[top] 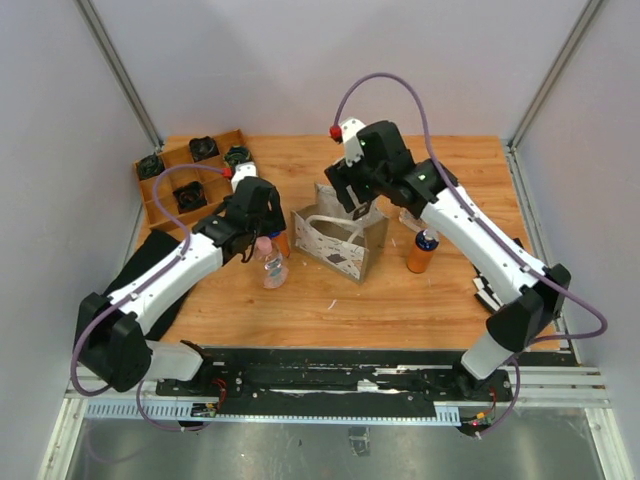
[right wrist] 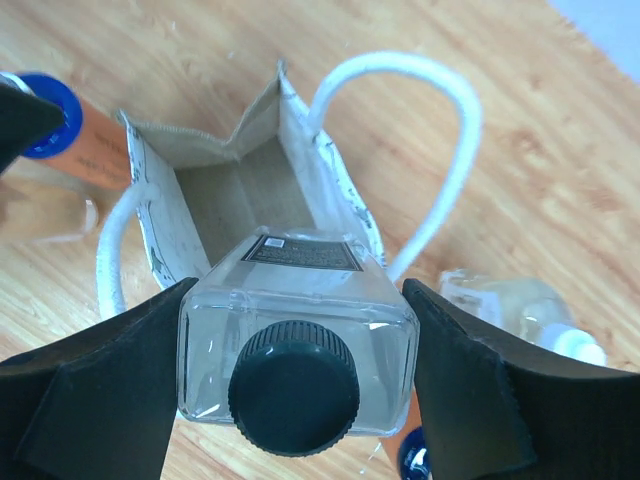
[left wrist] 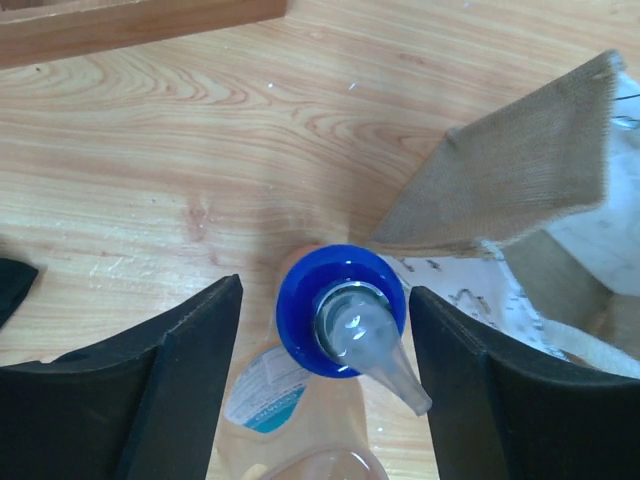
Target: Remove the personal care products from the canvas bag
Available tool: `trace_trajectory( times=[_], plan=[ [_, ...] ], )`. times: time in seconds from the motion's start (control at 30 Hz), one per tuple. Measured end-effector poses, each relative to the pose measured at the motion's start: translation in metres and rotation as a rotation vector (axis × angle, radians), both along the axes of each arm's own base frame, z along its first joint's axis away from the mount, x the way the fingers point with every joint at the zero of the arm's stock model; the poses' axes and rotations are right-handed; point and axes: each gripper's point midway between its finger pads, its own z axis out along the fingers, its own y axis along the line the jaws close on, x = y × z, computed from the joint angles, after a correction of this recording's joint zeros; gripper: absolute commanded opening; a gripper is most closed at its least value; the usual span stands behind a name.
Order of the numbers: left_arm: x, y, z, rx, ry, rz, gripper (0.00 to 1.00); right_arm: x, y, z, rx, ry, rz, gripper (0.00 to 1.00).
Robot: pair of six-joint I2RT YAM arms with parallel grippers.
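The canvas bag (top: 338, 245) stands open at the table's middle; in the right wrist view its inside (right wrist: 235, 195) looks bare. My right gripper (top: 362, 207) is shut on a clear square bottle with a black cap (right wrist: 295, 345), held just above the bag's mouth. My left gripper (top: 262, 228) is open, its jaws on either side of an upright orange bottle's blue cap (left wrist: 340, 312) with gaps on both sides, just left of the bag (left wrist: 520, 170). A clear bottle with a pink cap (top: 271, 264) stands beside it. Another orange bottle (top: 422, 251) stands right of the bag.
A pale bottle with a white cap (right wrist: 515, 310) lies on the table right of the bag. The wooden compartment tray (top: 160, 190) with black fans sits at the back left. A dark cloth (top: 150, 262) lies under my left arm. Grey walls enclose the table.
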Motion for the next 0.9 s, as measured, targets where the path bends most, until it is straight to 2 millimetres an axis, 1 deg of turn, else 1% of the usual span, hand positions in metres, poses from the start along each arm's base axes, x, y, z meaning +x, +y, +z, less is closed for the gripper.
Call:
trace_trajectory(
  times=[0.1,0.2,0.33,0.47,0.53,0.7,0.83,0.9],
  plan=[
    [0.0,0.002,0.013,-0.006,-0.033,0.007,0.76,-0.002,-0.012,0.038,0.032,-0.073,-0.026,0.44],
    [0.002,0.004,0.031,-0.02,-0.077,0.013,0.77,-0.007,-0.026,0.066,0.054,-0.125,-0.048,0.45],
    [0.001,0.006,0.047,-0.038,-0.117,0.018,0.79,-0.009,-0.046,0.085,0.051,-0.165,-0.088,0.45],
    [0.001,0.006,0.051,-0.039,-0.128,0.018,0.8,-0.008,-0.062,0.082,0.019,-0.16,-0.121,0.45],
    [0.001,0.006,0.051,-0.036,-0.128,0.016,0.8,-0.007,-0.072,0.077,0.007,-0.15,-0.142,0.45],
    [0.001,0.006,0.052,-0.034,-0.127,0.014,0.8,-0.006,-0.106,0.062,-0.021,-0.124,-0.218,0.45],
    [0.002,0.006,0.052,-0.034,-0.127,0.013,0.81,-0.007,-0.129,0.05,-0.036,-0.102,-0.266,0.44],
    [0.002,0.005,0.052,-0.036,-0.128,0.011,0.81,-0.007,-0.137,0.042,-0.038,-0.088,-0.282,0.44]
  ],
)
